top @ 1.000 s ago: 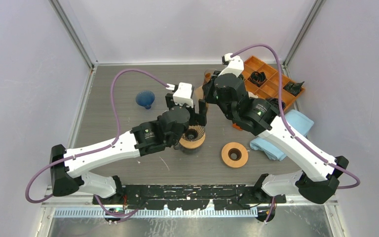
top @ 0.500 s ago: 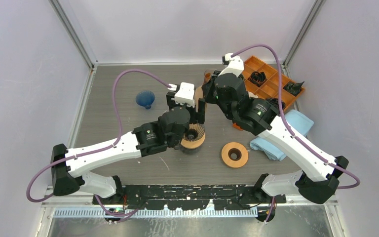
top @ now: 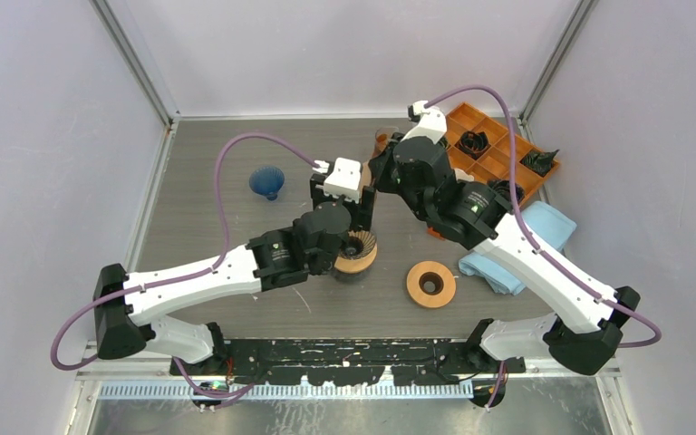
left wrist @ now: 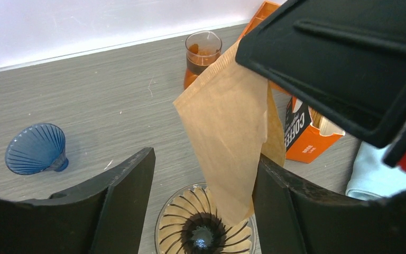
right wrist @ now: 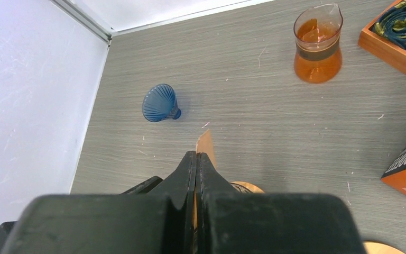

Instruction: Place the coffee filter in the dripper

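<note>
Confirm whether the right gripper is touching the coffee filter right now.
Touching. The right wrist view shows the right gripper shut on the coffee filter, whose brown edge pokes out between the closed fingertips.

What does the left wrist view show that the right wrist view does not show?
Only the left wrist view: the broad face of the coffee filter, hanging over the ribbed inside of the dripper, and a blue cloth.

Only the right wrist view: a compartment of the orange tray with a dark item inside. There the filter is only a thin edge in the shut right end effector.

Both: the blue cone dripper, the glass carafe with amber liquid, and the orange coffee box.
</note>
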{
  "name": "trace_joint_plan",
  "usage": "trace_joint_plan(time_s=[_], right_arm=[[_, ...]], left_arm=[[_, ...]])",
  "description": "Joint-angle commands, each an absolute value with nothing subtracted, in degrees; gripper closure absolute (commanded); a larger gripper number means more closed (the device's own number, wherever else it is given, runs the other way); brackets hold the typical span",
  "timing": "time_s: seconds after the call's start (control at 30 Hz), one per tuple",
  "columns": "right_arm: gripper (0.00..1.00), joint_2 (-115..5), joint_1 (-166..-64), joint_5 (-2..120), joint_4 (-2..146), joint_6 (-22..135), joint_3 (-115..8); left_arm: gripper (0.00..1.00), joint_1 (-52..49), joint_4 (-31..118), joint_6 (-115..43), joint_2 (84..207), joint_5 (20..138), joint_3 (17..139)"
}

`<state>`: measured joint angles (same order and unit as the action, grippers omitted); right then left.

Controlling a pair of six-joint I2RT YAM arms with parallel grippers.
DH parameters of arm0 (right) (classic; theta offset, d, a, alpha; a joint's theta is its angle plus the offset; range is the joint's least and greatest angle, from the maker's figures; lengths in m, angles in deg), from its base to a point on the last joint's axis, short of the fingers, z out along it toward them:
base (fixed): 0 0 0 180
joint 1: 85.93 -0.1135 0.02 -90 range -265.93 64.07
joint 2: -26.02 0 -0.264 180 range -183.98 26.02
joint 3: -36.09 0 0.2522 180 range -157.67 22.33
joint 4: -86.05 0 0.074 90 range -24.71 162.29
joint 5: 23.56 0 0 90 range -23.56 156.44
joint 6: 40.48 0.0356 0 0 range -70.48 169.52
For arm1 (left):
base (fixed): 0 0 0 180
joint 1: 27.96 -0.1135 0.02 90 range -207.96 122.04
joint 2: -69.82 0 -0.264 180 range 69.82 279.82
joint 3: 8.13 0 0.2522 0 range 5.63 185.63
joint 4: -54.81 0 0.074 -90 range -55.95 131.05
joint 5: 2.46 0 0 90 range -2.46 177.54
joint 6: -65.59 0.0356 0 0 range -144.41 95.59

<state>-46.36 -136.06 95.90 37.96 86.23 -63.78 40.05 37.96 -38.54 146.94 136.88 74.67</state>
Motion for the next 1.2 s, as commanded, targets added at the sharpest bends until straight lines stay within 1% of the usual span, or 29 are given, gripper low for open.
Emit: trace_joint_plan(time_s=[0.0,0.2,0.3,0.43,0.53,0.63,0.8,0.93,0.97,1.17], right_arm=[[0.99,-42.8,-136.6,94.7,40.6,88.0,-64.1],[0.99,-42.2,-136.5,94.7,40.6,88.3,-63.8],[0.99,-42.2,-136.6,94.5,40.7,88.4,-63.6],[0.98,-42.2,-136.5,94.7,40.8,88.2,-63.2],[0.97,-42.2,-136.6,94.9,40.9,88.0,-63.0],[0.95,-42.4,-136.6,94.2,41.2,87.6,-63.2],[0.84,-42.5,-136.6,92.3,43.1,84.9,-63.1],[0.7,-41.9,-136.6,90.7,44.9,82.6,-62.9],[0.68,-41.7,-136.6,90.3,45.2,81.9,-62.8],[0.52,-41.4,-136.6,87.1,46.5,77.9,-63.3]], left_arm=[[0.36,39.8,40.6,-38.4,145.9,140.3,73.7],[0.44,39.8,40.0,-39.0,145.3,140.7,72.8],[0.52,39.8,39.7,-39.3,144.8,140.7,72.4],[0.67,39.8,38.6,-40.2,143.8,140.6,72.3],[0.74,39.8,37.1,-41.2,143.0,140.2,72.2],[0.78,39.9,35.1,-42.5,141.2,139.5,72.3],[0.89,39.8,30.0,-45.0,139.8,138.7,73.6],[0.98,39.7,23.9,-48.5,139.7,138.1,75.8],[1.0,39.5,22.0,-49.8,139.8,137.8,76.4],[1.0,37.2,10.6,-58.5,140.1,135.2,79.9]])
